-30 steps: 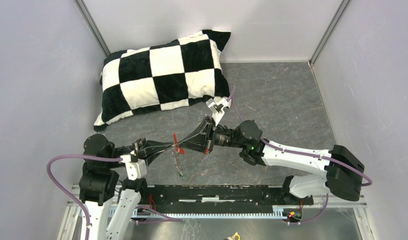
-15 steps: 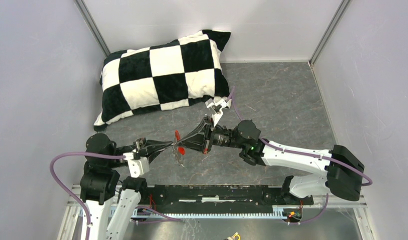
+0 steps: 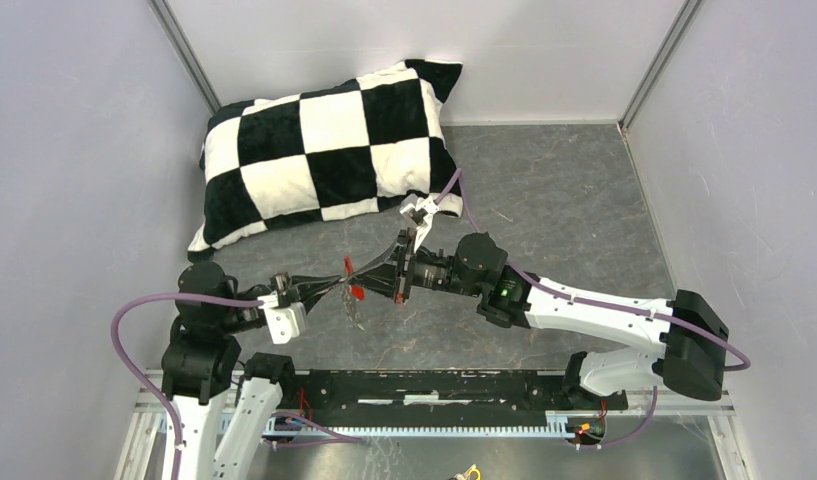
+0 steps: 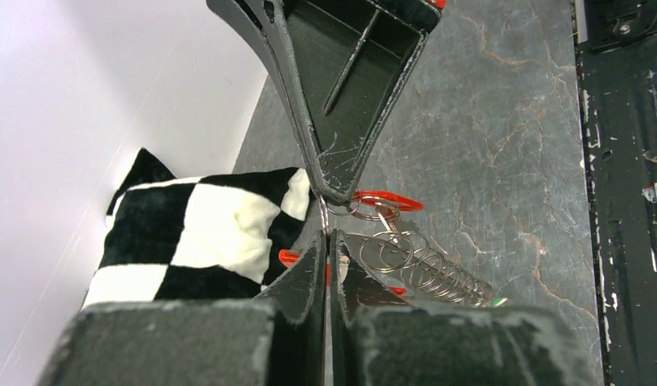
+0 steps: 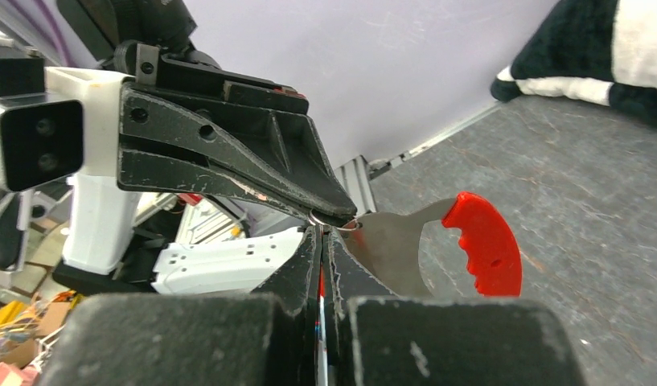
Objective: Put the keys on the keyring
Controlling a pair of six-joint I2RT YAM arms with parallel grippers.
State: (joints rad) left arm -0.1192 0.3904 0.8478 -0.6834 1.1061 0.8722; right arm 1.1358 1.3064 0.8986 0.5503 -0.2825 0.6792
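Note:
My two grippers meet tip to tip above the grey table. The left gripper (image 3: 339,285) (image 4: 326,235) is shut on the thin wire ring of the keyring (image 4: 353,211). The ring's curved red fob (image 5: 490,241) (image 4: 385,199) (image 3: 357,293) hangs beside the tips on a flat metal blade. A chain of small rings (image 4: 421,265) (image 3: 357,312) trails from it, with a green key (image 4: 495,301) at its far end. The right gripper (image 3: 364,277) (image 5: 322,229) is shut on the thin wire ring too, with a thin red sliver seen edge-on behind its fingers. Another red piece shows behind my left fingers (image 4: 309,273).
A black-and-white checked pillow (image 3: 324,150) (image 4: 188,233) lies at the back left of the table. The black rail (image 3: 434,385) (image 4: 622,161) with the arm bases runs along the near edge. Grey walls close in both sides and the back.
Both grippers have shifted slightly away from the bases, still tip to tip. The chain, which hung long before, now hangs shorter under the tips.

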